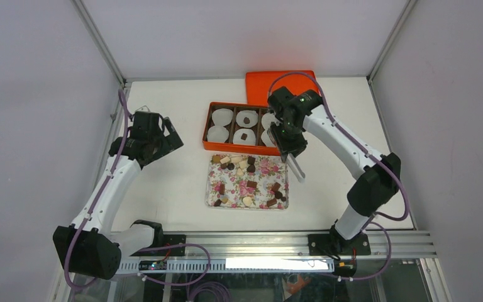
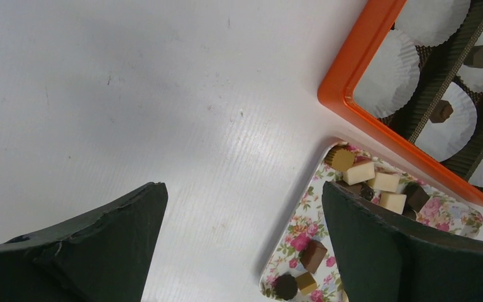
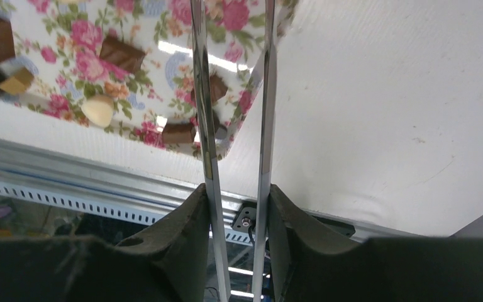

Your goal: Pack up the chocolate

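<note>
Two pieces of chocolate sit in the box; most lies on the tray. The right end effector grips tongs; the left end effector gapes wide.

**A:** What else is on the white bench in front of you?

**B:** Toward the far side you have an orange box, split by dividers into compartments. A white pleated paper cup sits in each compartment that shows. Its orange lid lies flat just behind the box's right half.

**A:** And closer in?

**B:** You'll see a flower-printed tray just in front of the box. Metal tweezers slant by the tray's right edge, their two blades apart. An aluminium rail runs along the bench's near edge.
</note>
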### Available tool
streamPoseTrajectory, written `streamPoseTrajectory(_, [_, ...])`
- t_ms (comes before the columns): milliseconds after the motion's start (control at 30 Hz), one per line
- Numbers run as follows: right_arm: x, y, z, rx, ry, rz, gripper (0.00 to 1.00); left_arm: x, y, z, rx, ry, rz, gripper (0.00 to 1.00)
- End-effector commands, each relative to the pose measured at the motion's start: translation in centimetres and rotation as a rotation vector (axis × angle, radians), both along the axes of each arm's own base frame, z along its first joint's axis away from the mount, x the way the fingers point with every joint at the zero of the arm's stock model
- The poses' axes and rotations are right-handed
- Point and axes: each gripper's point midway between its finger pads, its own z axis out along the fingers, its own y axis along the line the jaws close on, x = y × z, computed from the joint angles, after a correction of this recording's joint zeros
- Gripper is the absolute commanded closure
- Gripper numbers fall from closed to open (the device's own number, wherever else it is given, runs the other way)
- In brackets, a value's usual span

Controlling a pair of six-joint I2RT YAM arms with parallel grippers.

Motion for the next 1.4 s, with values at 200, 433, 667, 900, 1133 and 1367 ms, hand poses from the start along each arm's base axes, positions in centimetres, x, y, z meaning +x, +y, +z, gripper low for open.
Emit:
streamPoseTrajectory(200, [5.6,-0.2,-2.7,-0.047,0.025,-0.073,1.0,2.0,0.2,1.0,0.041,-0.03,-0.004,0.01])
streamPoseTrajectory(433, [6.4,-0.7,-4.6,-0.054,0.06,-0.089,0.91,2.3,0.3,0.7,0.047,-0.017,0.004,0.01])
streamPoseTrajectory(667, [6.5,-0.7,-5.3,-0.049,0.078,-0.095,0.71,2.5,0.1,0.7,0.037,-0.013,0.0,0.01])
streamPoseTrajectory(900, [6.4,-0.6,-5.2,-0.039,0.083,-0.096,0.68,2.4,0.1,1.1,0.036,-0.027,-0.004,0.01])
streamPoseTrajectory(1133, [6.1,-0.6,-4.9,-0.03,0.079,-0.098,0.64,2.1,-0.1,1.2,0.025,-0.033,-0.011,0.01])
streamPoseTrajectory(1367, [6.0,-0.6,-5.0,-0.027,0.073,-0.099,0.63,1.8,-0.1,1.6,0.018,-0.049,-0.011,0.01])
